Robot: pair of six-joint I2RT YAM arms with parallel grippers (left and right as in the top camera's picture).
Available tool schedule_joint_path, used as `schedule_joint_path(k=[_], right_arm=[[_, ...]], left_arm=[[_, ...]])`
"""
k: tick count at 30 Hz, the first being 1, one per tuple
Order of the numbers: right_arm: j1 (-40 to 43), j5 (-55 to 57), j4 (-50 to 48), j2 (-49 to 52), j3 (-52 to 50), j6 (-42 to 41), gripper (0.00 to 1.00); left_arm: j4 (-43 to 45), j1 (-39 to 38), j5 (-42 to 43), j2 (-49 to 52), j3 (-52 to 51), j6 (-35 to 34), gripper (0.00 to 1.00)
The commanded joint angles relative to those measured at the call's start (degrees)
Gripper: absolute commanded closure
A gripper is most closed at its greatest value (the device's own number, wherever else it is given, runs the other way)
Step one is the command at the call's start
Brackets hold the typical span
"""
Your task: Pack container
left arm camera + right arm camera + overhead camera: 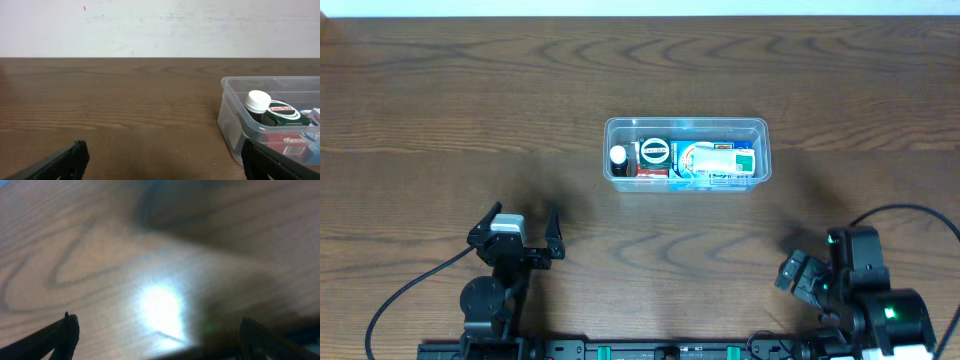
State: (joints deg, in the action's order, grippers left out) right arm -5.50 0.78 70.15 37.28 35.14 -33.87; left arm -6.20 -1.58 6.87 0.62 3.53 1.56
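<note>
The container (686, 124) is a clear shallow plastic tub at the table's middle, with its rim showing in the left wrist view (227, 112). It holds a white-capped bottle (618, 157), a green box with a round white logo, a red box and blue-white packets (720, 163). My left gripper (525, 222) is open and empty, raised on the near left, well short of the container. In its wrist view (162, 157) only bare wood lies between the fingers. My right gripper (798, 272) is open and empty at the near right, over bare wood (157, 330).
The wooden table (440, 120) stretches all round the container. A black cable (910, 212) loops at the right edge by the right arm, and another (405, 290) runs from the left arm. A pale wall (160, 25) stands behind the table.
</note>
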Motion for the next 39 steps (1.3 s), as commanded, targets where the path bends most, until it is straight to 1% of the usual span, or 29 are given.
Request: schedule_joint_path(k=[1,13,16,18,21,24,27,29,33,36,39], right_arm=[[-0.5,0.1,0.2,-3.2,0.0,-0.9,0.01],[-0.5,0.3,-0.9,-12.1,-0.1,-0.8,0.01],[-0.5,0.3,-8.0,-13.7,-1.3,0.1,0.01],[-0.5,-0.5,-14.4,-14.9,-2.8,3.7,0.01],[-0.5,-4.9,-25.6,-16.9,-6.3,13.8,0.01],[-0.5,-13.3,-37.2,-19.3,-11.3,26.6,0.01],[-0.5,-18.1,-46.9,-21.5,-16.6,34.4,0.01],[-0.5,-17.9,-53.1,-23.1,-20.3,34.8,0.01],[-0.5,-16.9,-61.3,-26.1,-26.4,34.8,0.01],[-0.5,-14.5,-64.9,-28.3,-29.8,34.8,0.01],[-0.4,-12.2,-66.4,-30.0,-32.0,34.8,0.01]], left_arm=[[-0.7,0.3,-0.7,-0.4,-1.8,0.8,0.02],[-0.7,0.3,-0.7,-0.4,-1.8,0.8,0.02],[-0.7,0.3,-0.7,-0.4,-1.8,0.8,0.02],[-0.7,0.3,-0.7,-0.4,-1.8,0.8,0.02],[-0.7,0.3,-0.7,-0.4,-1.8,0.8,0.02],[-0.7,0.3,-0.7,-0.4,-1.8,0.8,0.02],[-0.7,0.3,-0.7,-0.4,-1.8,0.8,0.02],[-0.7,0.3,-0.7,-0.4,-1.8,0.8,0.02],[-0.7,0.3,-0.7,-0.4,-1.8,0.8,0.02],[-0.7,0.3,-0.7,-0.4,-1.8,0.8,0.02],[-0.7,0.3,-0.7,-0.4,-1.8,0.8,0.02]])
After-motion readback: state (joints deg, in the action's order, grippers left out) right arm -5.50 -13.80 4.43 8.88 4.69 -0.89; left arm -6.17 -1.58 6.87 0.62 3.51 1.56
